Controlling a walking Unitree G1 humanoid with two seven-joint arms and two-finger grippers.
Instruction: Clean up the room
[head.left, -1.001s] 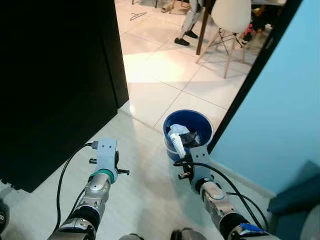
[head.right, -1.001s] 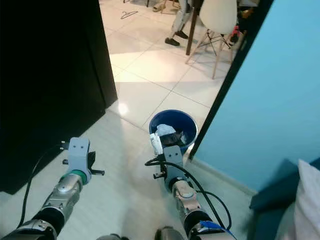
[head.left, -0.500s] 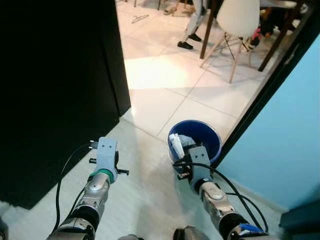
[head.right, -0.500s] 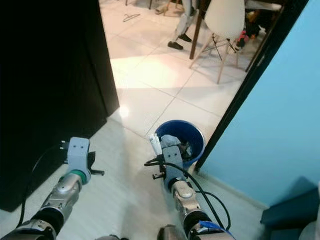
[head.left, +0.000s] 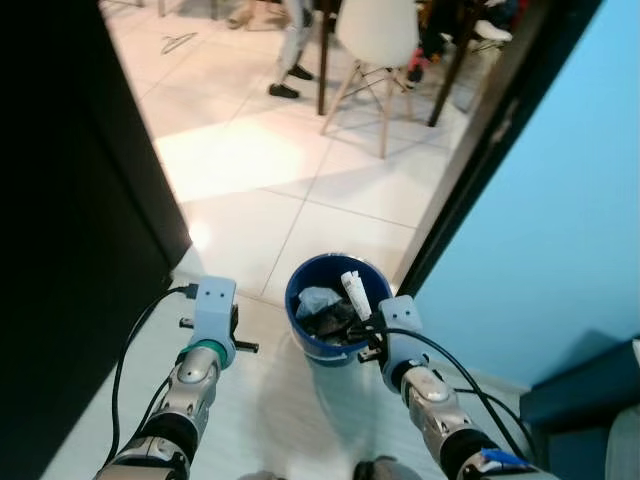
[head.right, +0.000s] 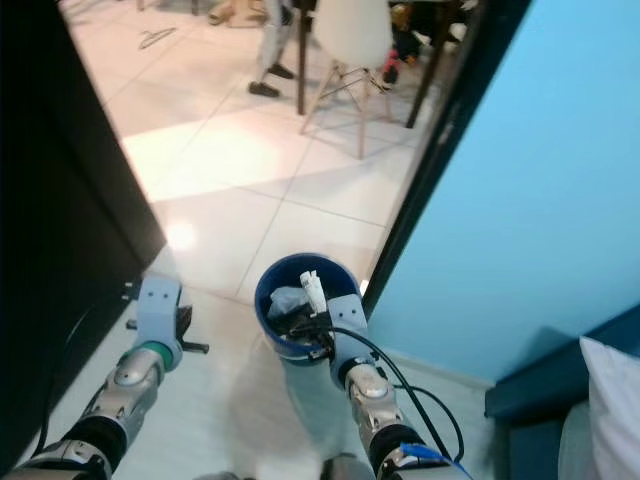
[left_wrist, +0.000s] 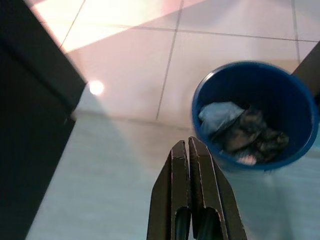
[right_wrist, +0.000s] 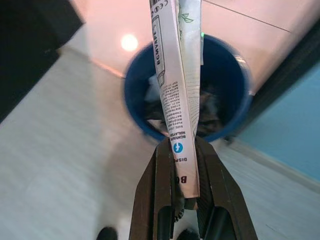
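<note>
left pincer (left_wrist: 190, 150) fingers pressed together (empty) | right pincer (right_wrist: 181, 150) clamped, arm extended forward

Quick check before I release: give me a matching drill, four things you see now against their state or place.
Things:
1. right hand
2. left hand
3. blue bin
4. white chair

States or places:
A. shut, holding nothing, low over the floor
B. on the tiled floor beyond the doorway
C. clamped on a white printed packet, which sticks out above the bin
D. on the floor by the blue wall, with rubbish inside

Pairs: 1-C, 2-A, 3-D, 4-B
</note>
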